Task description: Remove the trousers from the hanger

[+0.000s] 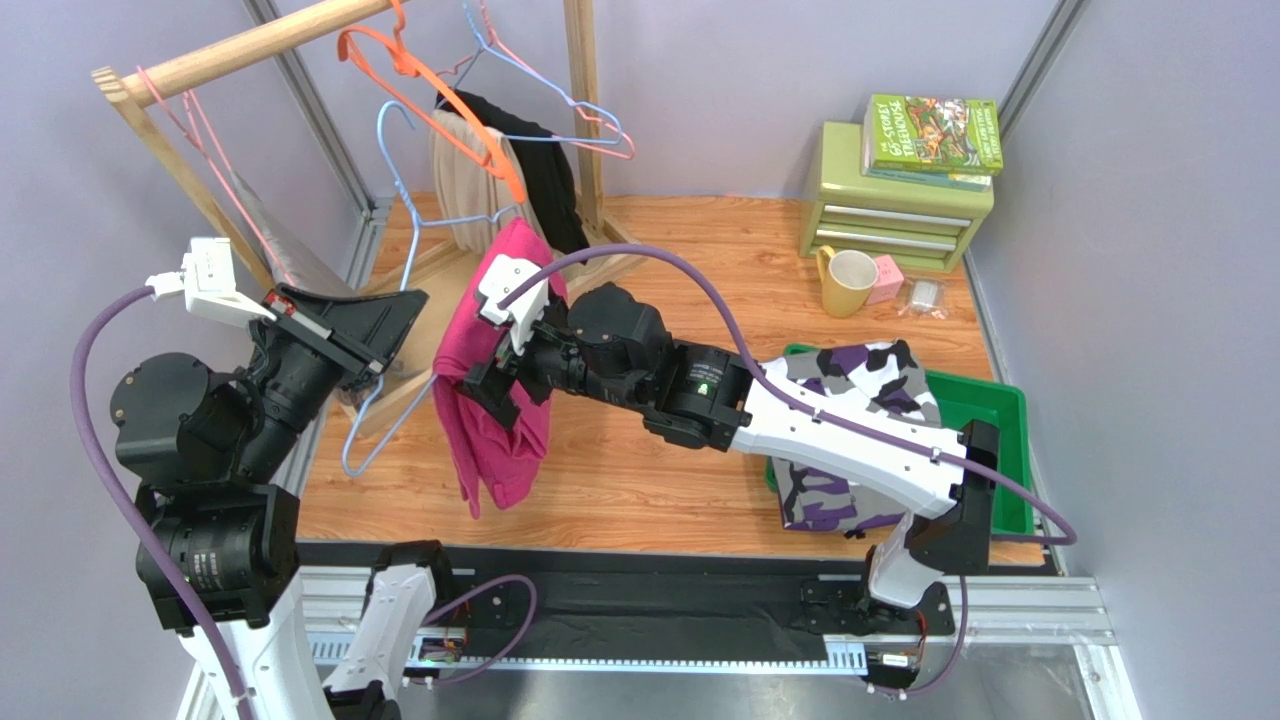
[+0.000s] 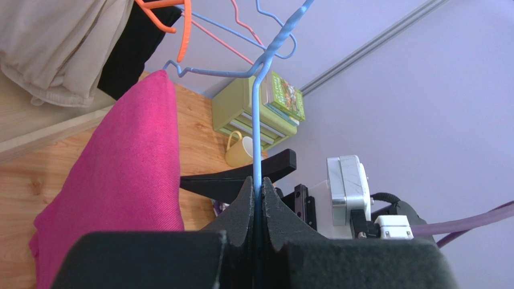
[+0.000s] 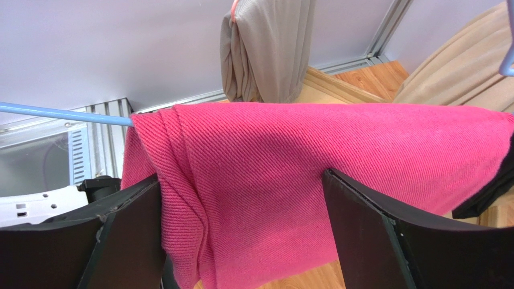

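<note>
Our left gripper (image 2: 258, 191) is clenched on the blue hanger (image 2: 258, 114), whose wire runs up from between its fingers, with the magenta trousers (image 2: 130, 174) draped over the hanger just beside it. Our right gripper (image 3: 241, 180) stands released, jaws spread to either side of the magenta cloth, and the camouflage trousers (image 1: 857, 393) lie in the green tray (image 1: 1010, 405) well to the right of it.

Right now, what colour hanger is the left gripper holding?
Light blue hanger; clearest in left wrist view.

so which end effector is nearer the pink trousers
Right: the right end effector stands open around the magenta pink cloth trousers. The left end effector is shut on the light blue wire hanger, beside them.
</note>
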{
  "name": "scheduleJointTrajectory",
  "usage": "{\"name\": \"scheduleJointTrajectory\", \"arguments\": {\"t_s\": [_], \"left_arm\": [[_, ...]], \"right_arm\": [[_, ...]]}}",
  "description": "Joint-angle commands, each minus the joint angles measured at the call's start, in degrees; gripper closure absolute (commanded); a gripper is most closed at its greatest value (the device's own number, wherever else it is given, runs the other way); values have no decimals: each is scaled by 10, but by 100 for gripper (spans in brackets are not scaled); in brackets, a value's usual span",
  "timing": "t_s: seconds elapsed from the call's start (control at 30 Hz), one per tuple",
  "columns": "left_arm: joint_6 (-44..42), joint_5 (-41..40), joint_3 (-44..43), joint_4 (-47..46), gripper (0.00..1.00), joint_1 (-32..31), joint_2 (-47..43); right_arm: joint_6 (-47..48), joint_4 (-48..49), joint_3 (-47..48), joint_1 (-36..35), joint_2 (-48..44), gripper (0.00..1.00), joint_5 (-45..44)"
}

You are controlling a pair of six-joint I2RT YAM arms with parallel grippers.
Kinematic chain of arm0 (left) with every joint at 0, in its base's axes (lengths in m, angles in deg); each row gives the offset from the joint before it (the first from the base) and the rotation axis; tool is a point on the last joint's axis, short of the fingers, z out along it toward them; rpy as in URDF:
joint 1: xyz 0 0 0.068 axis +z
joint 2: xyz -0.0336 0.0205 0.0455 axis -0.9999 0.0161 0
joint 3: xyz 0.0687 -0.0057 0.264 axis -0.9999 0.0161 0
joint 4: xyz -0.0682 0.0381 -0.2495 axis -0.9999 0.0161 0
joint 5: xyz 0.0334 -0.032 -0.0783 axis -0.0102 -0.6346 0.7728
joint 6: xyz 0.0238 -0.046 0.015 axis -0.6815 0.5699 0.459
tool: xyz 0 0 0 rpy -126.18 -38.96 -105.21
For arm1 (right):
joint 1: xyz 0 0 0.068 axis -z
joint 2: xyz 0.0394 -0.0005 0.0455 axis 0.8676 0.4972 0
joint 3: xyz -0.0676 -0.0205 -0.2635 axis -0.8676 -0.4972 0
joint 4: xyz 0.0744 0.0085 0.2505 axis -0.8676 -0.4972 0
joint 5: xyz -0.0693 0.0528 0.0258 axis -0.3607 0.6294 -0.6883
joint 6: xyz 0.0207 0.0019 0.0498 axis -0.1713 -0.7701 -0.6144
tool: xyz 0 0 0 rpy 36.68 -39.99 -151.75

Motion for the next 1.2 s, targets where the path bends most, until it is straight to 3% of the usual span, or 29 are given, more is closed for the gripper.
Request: {"name": "scheduleJointTrajectory", "arguments": {"t_s": [0.0,0.47,0.67,1.0,1.13,1.17], "left_arm": [[-5,3,-43,-111,100,-7,-5],[-9,9,-40,-115,100,-10,-5],[-6,7,-40,-117,100,-11,-7],[-5,3,-38,-112,100,-10,-9],[-5,2,-40,-110,100,-10,-12],[-8,0,-40,-110,100,-9,-11]], "right_arm": [[-1,-32,35,20,12,10,28],[-2,-59,47,45,25,10,112],[-52,-55,68,40,45,11,58],[-27,-40,111,-61,97,13,-300],[-30,-23,106,-70,105,22,-421],[-27,-15,100,-71,101,28,-425]]}}
